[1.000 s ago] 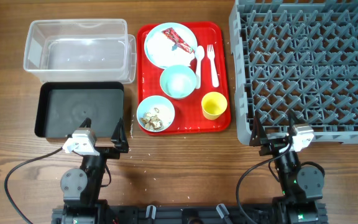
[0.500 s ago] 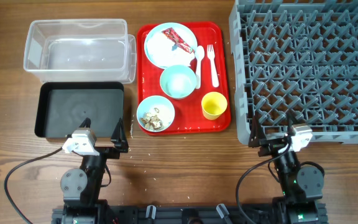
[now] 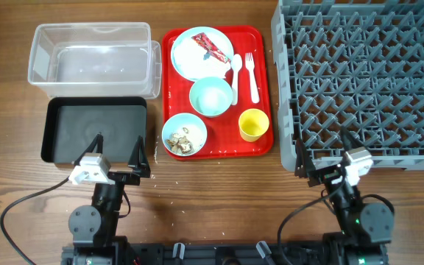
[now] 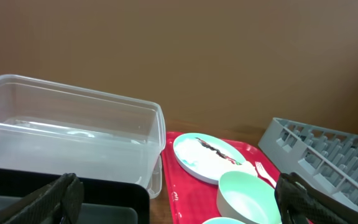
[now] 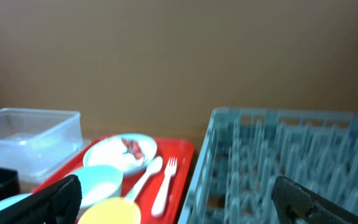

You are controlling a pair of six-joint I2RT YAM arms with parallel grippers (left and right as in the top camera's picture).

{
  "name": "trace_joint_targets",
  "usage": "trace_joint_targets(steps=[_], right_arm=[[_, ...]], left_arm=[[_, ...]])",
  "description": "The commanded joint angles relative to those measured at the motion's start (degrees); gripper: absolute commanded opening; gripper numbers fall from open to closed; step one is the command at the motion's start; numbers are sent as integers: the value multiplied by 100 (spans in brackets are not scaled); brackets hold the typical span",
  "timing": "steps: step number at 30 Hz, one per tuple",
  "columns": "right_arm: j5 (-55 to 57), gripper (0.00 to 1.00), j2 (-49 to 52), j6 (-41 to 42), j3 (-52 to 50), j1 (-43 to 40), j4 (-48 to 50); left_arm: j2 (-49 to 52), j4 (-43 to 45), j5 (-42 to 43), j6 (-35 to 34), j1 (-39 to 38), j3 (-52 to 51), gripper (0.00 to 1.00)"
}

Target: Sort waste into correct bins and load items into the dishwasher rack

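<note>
Rising at the near edge: left gripper (image 3: 118,149) and right gripper (image 3: 322,153) both spread wide, empty. Nothing sorted yet. Red wrapper (image 3: 210,48) lies on the plate (image 3: 186,59), mid-table toward the far edge. Next, probably: left reaches in, pinches the wrapper low.

- Overhead: bright, even, diffuse light from above. Focus is sharp across the table (image 3: 219,191). Shadows are short and soft.
- White glare streaks on the floor of the clear tub (image 3: 94,59); faint sheen on the black tray (image 3: 94,126).
- Left wrist: dimmer, warm brown cast, moderately sharp. Highlights run along the tub rim.
- Right wrist: soft throughout. The dishwasher rack (image 5: 291,162) is smeared, its pegs indistinct; the fork (image 5: 166,182) has fuzzy edges.
</note>
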Motion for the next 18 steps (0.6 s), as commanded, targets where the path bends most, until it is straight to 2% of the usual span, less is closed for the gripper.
trace_joint_targets(steps=[1, 6, 12, 18], right_arm=[[-96, 100, 151, -538, 533, 33, 39], [-98, 100, 485, -933, 1056, 33, 48], [-101, 100, 1021, -1464, 1757, 33, 48], [-129, 100, 1963, -1464, 2634, 33, -184]], left_arm=[[-35, 48, -94, 170, 59, 420, 100], [236, 46, -94, 603, 59, 997, 100], [1038, 44, -72, 599, 59, 1829, 100], [2496, -199, -28, 601, 59, 3134, 100]])
